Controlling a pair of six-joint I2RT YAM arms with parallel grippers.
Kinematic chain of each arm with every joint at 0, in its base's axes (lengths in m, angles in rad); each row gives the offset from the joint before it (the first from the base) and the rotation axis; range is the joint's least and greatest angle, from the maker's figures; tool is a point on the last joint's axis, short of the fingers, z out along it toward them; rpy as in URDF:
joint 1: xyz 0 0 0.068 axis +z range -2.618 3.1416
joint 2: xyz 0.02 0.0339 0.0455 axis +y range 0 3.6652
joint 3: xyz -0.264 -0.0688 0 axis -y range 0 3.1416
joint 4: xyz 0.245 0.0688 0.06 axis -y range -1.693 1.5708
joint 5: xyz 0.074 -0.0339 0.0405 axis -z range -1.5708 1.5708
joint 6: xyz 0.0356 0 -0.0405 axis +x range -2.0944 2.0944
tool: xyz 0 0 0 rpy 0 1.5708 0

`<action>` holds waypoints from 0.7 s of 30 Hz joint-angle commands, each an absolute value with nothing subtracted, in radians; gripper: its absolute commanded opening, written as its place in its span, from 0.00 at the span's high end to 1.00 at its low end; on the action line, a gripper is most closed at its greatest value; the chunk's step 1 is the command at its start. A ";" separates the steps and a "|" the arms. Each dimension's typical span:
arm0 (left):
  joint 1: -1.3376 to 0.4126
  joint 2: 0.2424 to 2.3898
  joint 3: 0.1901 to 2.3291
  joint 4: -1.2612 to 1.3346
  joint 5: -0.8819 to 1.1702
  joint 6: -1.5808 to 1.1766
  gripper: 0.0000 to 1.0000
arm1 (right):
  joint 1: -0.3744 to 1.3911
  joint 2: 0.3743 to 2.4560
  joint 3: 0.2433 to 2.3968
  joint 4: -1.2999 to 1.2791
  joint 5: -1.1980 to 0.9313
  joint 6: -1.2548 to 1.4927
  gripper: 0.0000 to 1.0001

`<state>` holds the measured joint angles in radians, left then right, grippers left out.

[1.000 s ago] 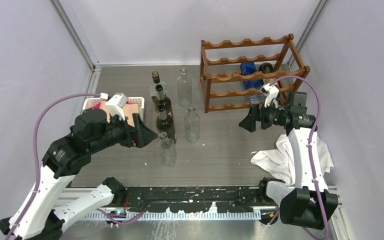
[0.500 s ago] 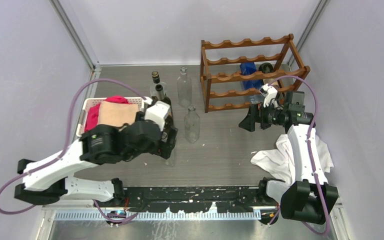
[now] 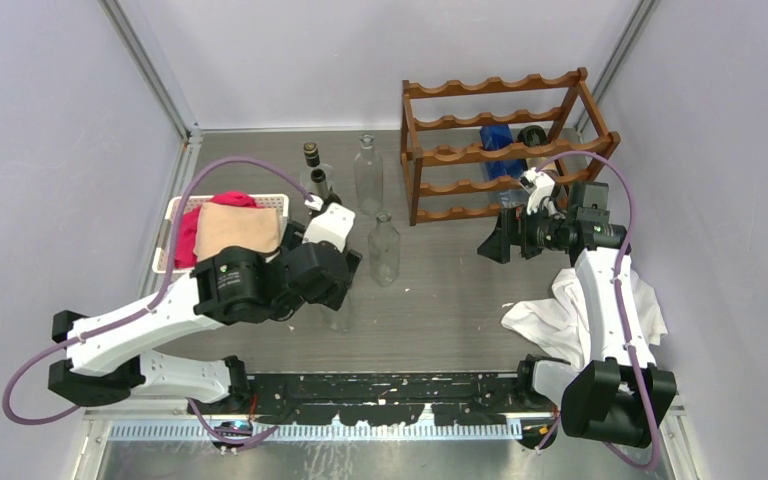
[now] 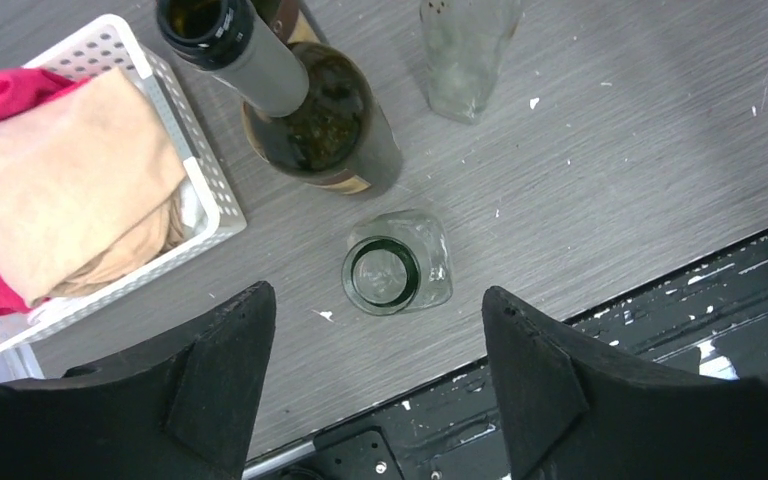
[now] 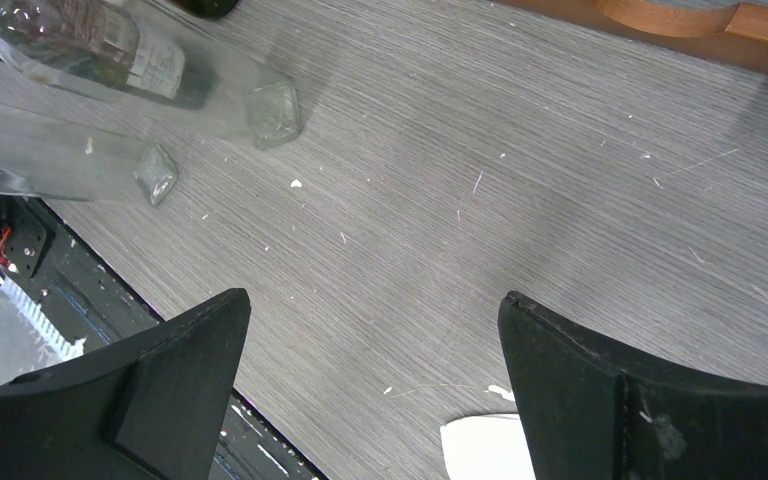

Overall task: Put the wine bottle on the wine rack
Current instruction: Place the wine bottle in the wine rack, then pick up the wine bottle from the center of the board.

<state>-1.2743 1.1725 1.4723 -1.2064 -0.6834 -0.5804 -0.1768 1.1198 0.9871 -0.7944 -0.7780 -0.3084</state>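
Note:
The reddish-brown wine rack (image 3: 500, 150) stands at the back right of the table. A dark wine bottle (image 4: 315, 115) stands upright next to the white basket (image 4: 215, 190); in the top view my left arm covers most of it. My left gripper (image 4: 377, 292) points down at a slant, open and empty, above a small clear bottle (image 4: 397, 270) whose mouth shows just beyond the fingertips. From overhead the left gripper (image 3: 340, 283) sits over that bottle (image 3: 338, 315). Open and empty, my right gripper (image 3: 495, 245) hovers in front of the rack, facing bare table (image 5: 372, 297).
Two more dark bottle necks (image 3: 316, 170) and two clear bottles (image 3: 367, 170) (image 3: 384, 250) stand around the left gripper. The basket holds red and tan cloths (image 3: 225, 228). A white cloth (image 3: 580, 305) lies by the right arm. A blue object (image 3: 495, 140) rests inside the rack.
My left arm has turned and shifted slightly right, and its gripper now hangs over the bottles. The right arm has barely moved.

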 commanded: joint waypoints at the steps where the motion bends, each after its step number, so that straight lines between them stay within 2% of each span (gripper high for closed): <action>1: -1.199 1.177 1.420 -1.103 -0.568 -0.548 0.28 | -0.175 1.117 0.996 -0.782 -0.778 -0.317 0.00; 4: -1.168 1.178 1.391 -1.075 -0.510 -0.542 0.32 | -0.175 1.115 0.996 -0.785 -0.777 -0.320 0.00; 9: -1.148 1.195 1.368 -1.052 -0.463 -0.536 0.45 | -0.175 1.115 0.998 -0.788 -0.772 -0.323 0.00; 16: -1.131 1.213 1.361 -1.039 -0.435 -0.523 0.46 | -0.175 1.115 0.999 -0.790 -0.770 -0.326 0.00; 21: -1.116 1.213 1.356 -1.041 -0.428 -0.516 0.57 | -0.175 1.116 0.999 -0.792 -0.770 -0.327 0.00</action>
<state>-1.1282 1.2175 1.3567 -1.0863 -0.4412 -0.5331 -0.1768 1.1198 0.9871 -0.7959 -0.7673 -0.3153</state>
